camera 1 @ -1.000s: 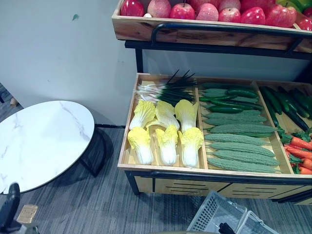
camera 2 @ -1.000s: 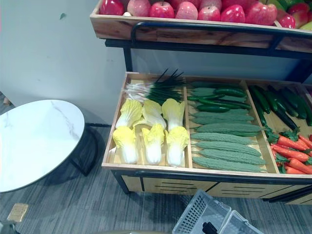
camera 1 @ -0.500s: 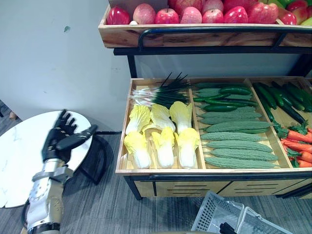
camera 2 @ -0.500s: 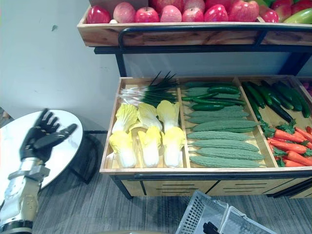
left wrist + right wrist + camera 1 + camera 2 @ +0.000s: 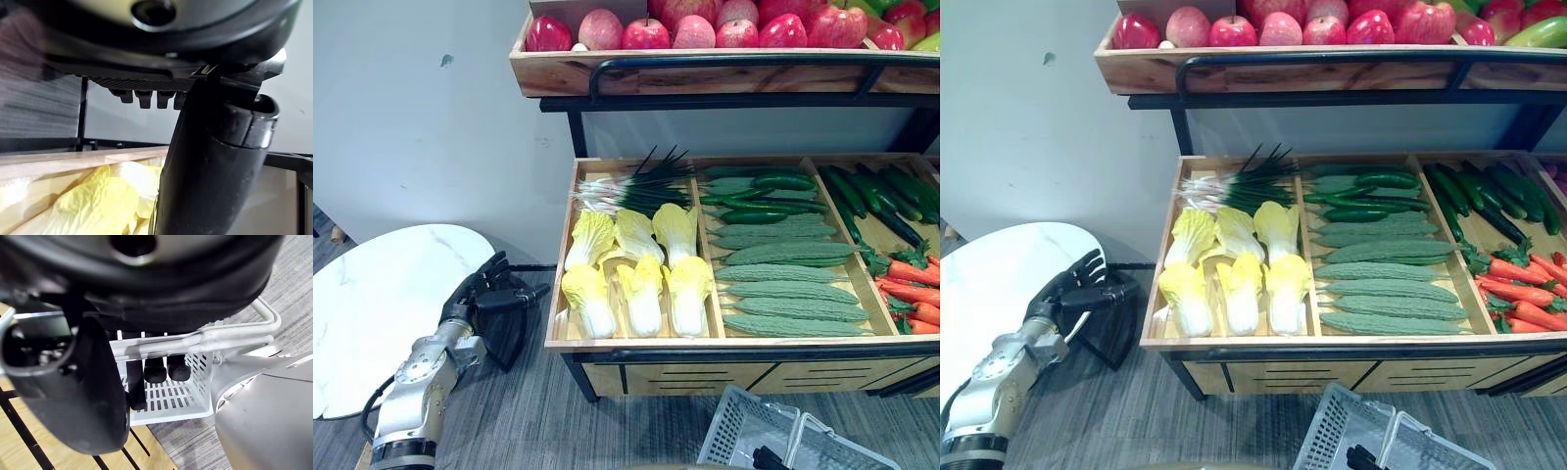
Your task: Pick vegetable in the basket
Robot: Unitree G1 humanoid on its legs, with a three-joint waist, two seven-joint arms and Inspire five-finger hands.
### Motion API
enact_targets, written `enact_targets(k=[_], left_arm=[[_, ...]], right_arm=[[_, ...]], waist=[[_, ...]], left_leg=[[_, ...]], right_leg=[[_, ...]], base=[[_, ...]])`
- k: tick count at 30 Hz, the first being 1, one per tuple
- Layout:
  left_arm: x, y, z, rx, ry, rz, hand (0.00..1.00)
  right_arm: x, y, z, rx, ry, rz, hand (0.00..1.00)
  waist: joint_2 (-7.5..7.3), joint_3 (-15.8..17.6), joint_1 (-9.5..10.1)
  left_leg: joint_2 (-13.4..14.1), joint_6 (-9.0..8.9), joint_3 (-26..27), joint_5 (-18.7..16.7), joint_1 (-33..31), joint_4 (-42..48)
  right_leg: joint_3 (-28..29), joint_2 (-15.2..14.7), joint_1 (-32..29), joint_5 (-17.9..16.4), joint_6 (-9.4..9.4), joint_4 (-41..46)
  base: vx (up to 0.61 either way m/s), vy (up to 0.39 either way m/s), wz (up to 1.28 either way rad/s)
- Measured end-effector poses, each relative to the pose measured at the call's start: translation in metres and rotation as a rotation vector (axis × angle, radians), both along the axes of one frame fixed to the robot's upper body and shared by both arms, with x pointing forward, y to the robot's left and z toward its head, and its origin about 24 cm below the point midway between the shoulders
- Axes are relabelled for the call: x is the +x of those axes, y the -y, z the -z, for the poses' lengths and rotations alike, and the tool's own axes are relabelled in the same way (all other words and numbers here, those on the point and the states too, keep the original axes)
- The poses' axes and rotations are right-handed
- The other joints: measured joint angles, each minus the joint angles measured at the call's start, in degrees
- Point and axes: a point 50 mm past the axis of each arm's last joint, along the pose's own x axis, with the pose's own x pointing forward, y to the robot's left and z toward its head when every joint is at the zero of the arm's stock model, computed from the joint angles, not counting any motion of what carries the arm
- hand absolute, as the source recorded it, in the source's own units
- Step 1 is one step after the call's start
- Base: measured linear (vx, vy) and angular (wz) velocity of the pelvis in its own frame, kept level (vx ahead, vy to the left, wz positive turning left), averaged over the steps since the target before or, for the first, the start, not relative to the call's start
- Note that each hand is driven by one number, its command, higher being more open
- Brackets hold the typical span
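Yellow napa cabbages (image 5: pixel 641 279) lie in the left compartment of the wooden crate (image 5: pixel 636 344); a yellow one also shows in the left wrist view (image 5: pixel 98 205). My left hand (image 5: pixel 494 289) is open, level with the crate's left wall and just outside it, its fingers pointing at the back wall. A white plastic basket (image 5: pixel 754 436) hangs low in front of the stand. My right hand (image 5: pixel 93 396) is shut on the basket's handle (image 5: pixel 205 339), and its fingers curl behind the white bars.
Green onions (image 5: pixel 631 186) lie behind the cabbages. Bitter gourds (image 5: pixel 793 294) and cucumbers (image 5: pixel 764 196) fill the middle compartment, with carrots (image 5: pixel 915 294) at the right. Apples (image 5: pixel 705 29) fill the upper shelf. A round white marble table (image 5: pixel 382 304) stands at the left.
My left arm rose into view, then dropped from above the table and swung right, up to the crate's left wall. The basket stays where it was.
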Motion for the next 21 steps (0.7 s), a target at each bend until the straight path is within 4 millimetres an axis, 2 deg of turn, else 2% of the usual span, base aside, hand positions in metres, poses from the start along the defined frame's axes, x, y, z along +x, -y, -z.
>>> enact_targets(k=[4, 11, 13, 17, 21], left_arm=[[0.0, -0.004, -0.003, 0.11, -0.021, -0.006, 1.0], [0.013, 0.008, -0.042, 0.263, 0.13, 0.034, 1.0], [0.023, 0.019, -0.053, 0.298, 0.183, 0.073, 1.0], [0.031, 0.037, -0.062, 0.309, 0.226, 0.151, 1.0], [0.036, 0.052, -0.061, 0.3, 0.229, 0.219, 1.0]], right_arm=[[-0.001, 0.0, 0.0, 0.003, -0.002, -0.001, 0.0], [-0.003, -0.001, 0.001, 0.006, -0.003, 0.0, 0.0], [-0.004, -0.001, 0.001, 0.003, -0.005, 0.001, 0.0], [-0.004, -0.001, 0.001, 0.0, 0.001, 0.0, 0.0], [-0.004, -0.001, 0.001, 0.002, -0.002, 0.002, 0.0]], waist=[[-0.21, -0.68, 0.04], [-0.36, -1.17, 0.4], [-0.2, -1.31, 0.56], [-0.24, -1.37, 0.52], [-0.38, -1.4, 0.23]], left_leg=[[-0.02, 0.1, -0.06, 0.12, -0.54, 0.01], [0.0, 0.08, -0.09, 0.29, -1.35, 0.02], [0.01, 0.07, -0.05, 0.3, -1.33, 0.02], [0.04, 0.07, 0.61, 0.3, -1.38, 0.01], [0.04, 0.07, 1.02, 0.3, -1.42, 0.01]], right_leg=[[-0.08, -0.02, -0.45, 0.07, 0.01, 0.0], [0.02, 0.0, -0.88, 0.14, 0.0, 0.02], [0.11, 0.01, -0.91, 0.13, -0.01, 0.1], [1.01, 0.06, -1.55, 0.13, -0.02, 0.4], [1.42, 0.05, -2.0, 0.12, -0.02, 0.81]], base=[[-0.02, -0.002, 0.01], [-0.03, -0.002, 0.01], [-0.03, -0.003, -0.01], [-0.03, 0.0, -0.08], [-0.02, -0.004, -0.06]])
